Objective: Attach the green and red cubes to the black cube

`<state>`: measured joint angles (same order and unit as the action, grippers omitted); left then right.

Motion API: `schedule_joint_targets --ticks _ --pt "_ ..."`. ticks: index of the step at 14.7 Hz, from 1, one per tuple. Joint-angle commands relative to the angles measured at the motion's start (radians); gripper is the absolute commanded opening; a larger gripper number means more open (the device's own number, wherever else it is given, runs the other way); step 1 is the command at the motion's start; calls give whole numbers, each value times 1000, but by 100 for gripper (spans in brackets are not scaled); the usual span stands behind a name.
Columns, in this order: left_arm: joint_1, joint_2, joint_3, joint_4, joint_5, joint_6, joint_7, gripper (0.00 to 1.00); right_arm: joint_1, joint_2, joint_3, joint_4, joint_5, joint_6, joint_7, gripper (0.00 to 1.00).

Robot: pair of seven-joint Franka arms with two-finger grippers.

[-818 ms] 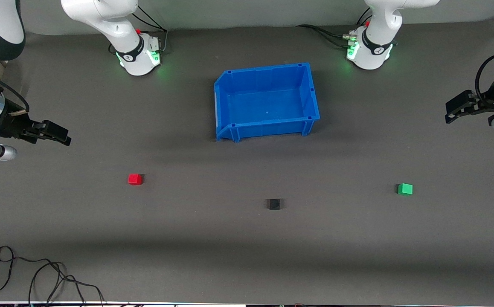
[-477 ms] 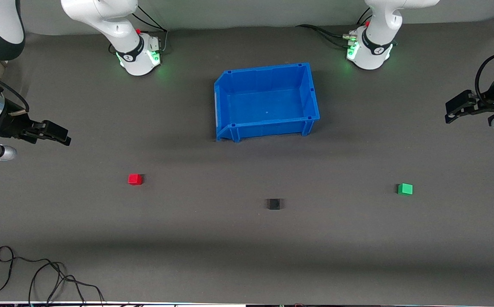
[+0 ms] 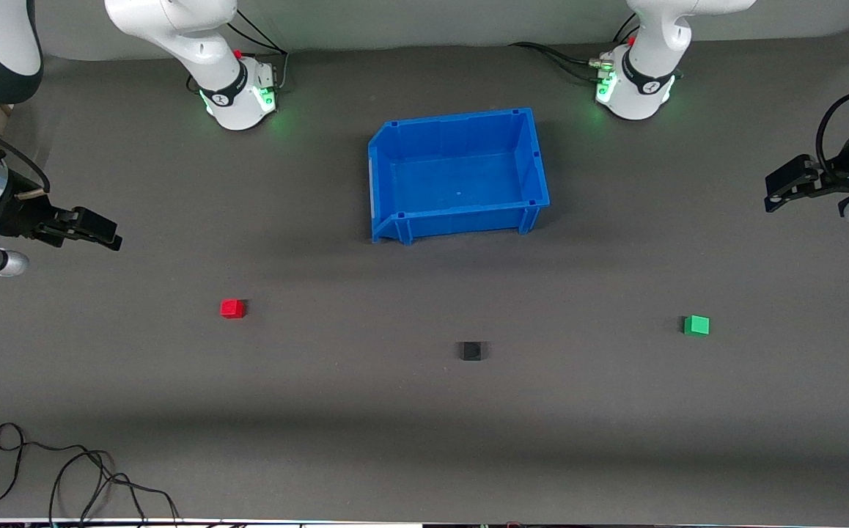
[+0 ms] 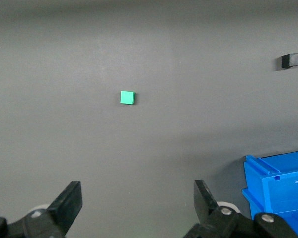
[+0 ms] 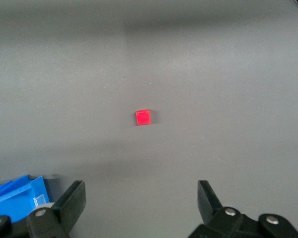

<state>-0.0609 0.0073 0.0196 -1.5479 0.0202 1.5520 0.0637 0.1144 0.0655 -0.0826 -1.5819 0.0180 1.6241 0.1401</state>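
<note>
While no writing is legible, left tool (image 4: 134,206) and right tool (image 5: 141,203) hang open, empty.

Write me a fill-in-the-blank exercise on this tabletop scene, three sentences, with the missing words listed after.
1. The cube lying toward the left arm's end of the table is ____ in colour, and the left gripper stands open above the mat.
2. The right gripper, also open, has the ____ cube in its wrist view.
3. The black cube lies nearer to the front camera than the blue bin, which holds ____ cubes.

Missing words: green; red; no
</note>
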Motion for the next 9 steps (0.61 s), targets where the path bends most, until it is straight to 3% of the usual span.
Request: schedule_joint_targets --ticks 1,5,9 --pt "-8 3 6 6 14 2 13 100 -1 5 1 14 -15 -15 -13 100" --pt "-5 10 13 6 -5 -3 -65 100 1 5 1 10 -12 -23 -8 100" --pt "7 36 13 8 -40 7 -417 100 -1 5 1 10 -12 -24 -14 100"
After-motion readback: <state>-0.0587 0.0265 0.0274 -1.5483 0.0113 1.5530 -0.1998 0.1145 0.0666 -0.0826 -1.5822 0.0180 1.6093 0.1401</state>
